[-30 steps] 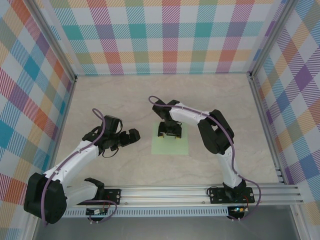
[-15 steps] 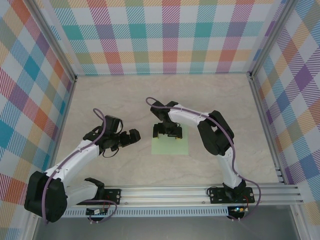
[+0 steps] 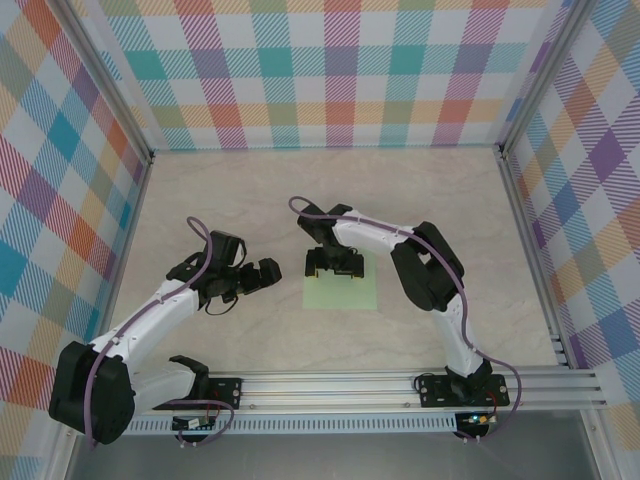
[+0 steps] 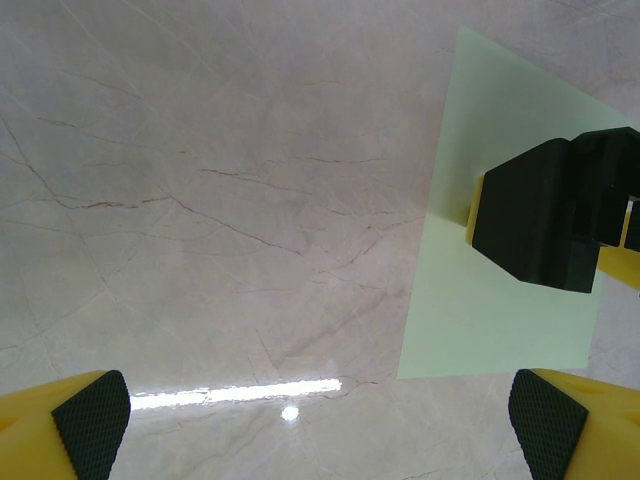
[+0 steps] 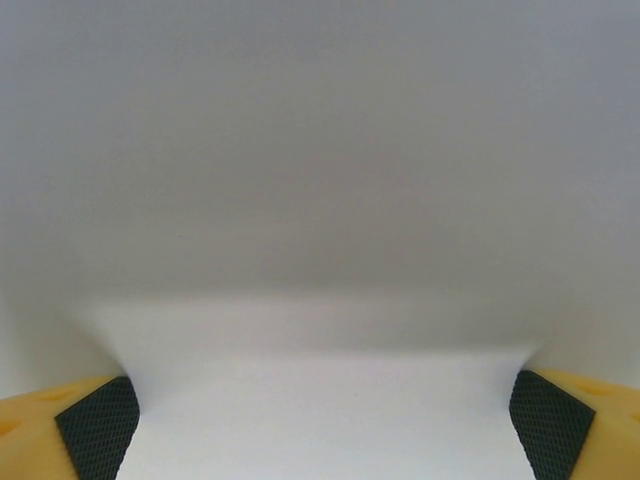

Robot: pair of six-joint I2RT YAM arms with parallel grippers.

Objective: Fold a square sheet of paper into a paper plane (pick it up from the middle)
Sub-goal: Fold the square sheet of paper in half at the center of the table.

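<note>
The square sheet of paper (image 3: 340, 288) lies flat and unfolded on the worktop (image 3: 250, 190), near its centre and between the two arms. No crease is visible, so the folding is judged not yet begun.

The right tool (image 3: 336, 267) stands over the far part of the sheet, pointing down, with its jaws spread wide and nothing between them. This position suits a pinch taken from the sheet's inner area, as the task requires. The left tool (image 3: 268, 272) hangs just beside the sheet's left edge, also fully spread and empty. It is probably waiting there to steady or receive the paper.

The top external view gives the layout: both arms, the sheet square to the near rail, and the left tool clear of the paper. It cannot settle whether the right tool touches the sheet.

The left wrist view supplies a low side angle, showing the sheet's left edge flat on the worktop and the right tool's dark finger over it.

The right wrist view shows its own pads (image 5: 95, 425) wide apart with pale paper spanning the gap. Contact cannot be confirmed.
</note>
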